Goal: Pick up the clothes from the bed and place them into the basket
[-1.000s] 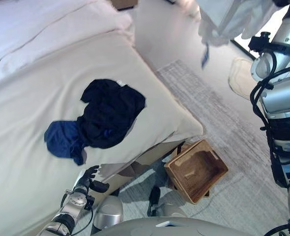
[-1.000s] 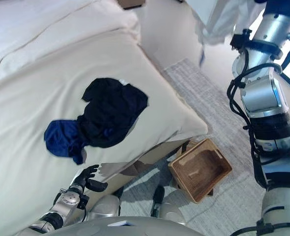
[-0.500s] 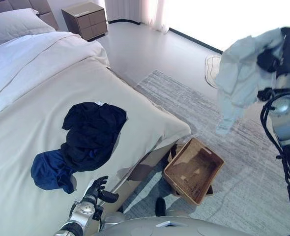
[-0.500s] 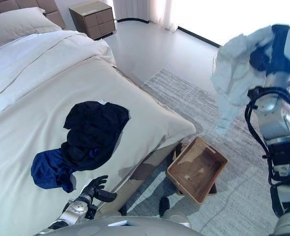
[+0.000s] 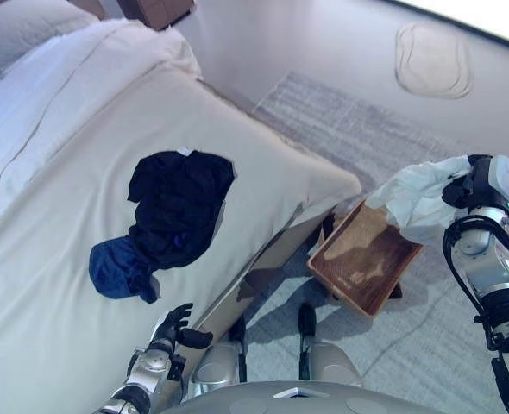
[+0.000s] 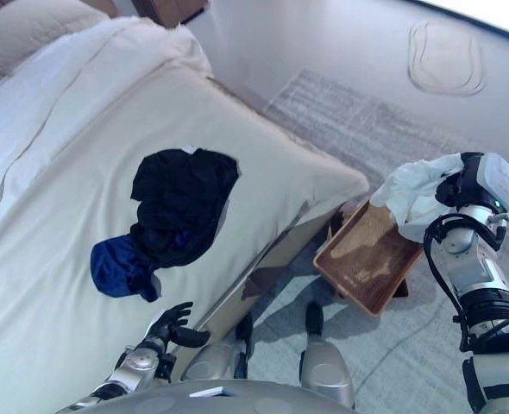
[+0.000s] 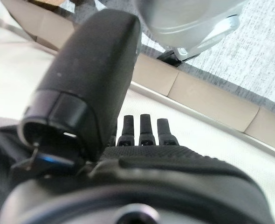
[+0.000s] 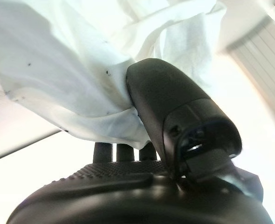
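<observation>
My right hand (image 5: 464,182) is shut on a white garment (image 5: 417,195) and holds it over the far edge of the brown wicker basket (image 5: 358,263) on the floor beside the bed. In the right wrist view the thumb (image 8: 175,107) pinches the white cloth (image 8: 72,70) against the fingers. A black garment (image 5: 180,207) and a blue garment (image 5: 115,267) lie together on the cream bed (image 5: 65,172). My left hand (image 5: 175,326) rests open at the bed's near edge, below the blue garment; its straight fingers (image 7: 140,130) show over the bedsheet.
A grey rug (image 5: 358,129) lies under the basket beside the bed. A pillow (image 5: 21,21) and a wooden nightstand (image 5: 155,9) are at the head of the bed. A pale round mat (image 5: 433,59) lies on the floor at the far right.
The camera has shifted. My right hand has come down with the white garment from high above to just over the basket. The left hand and the dark clothes have stayed put.
</observation>
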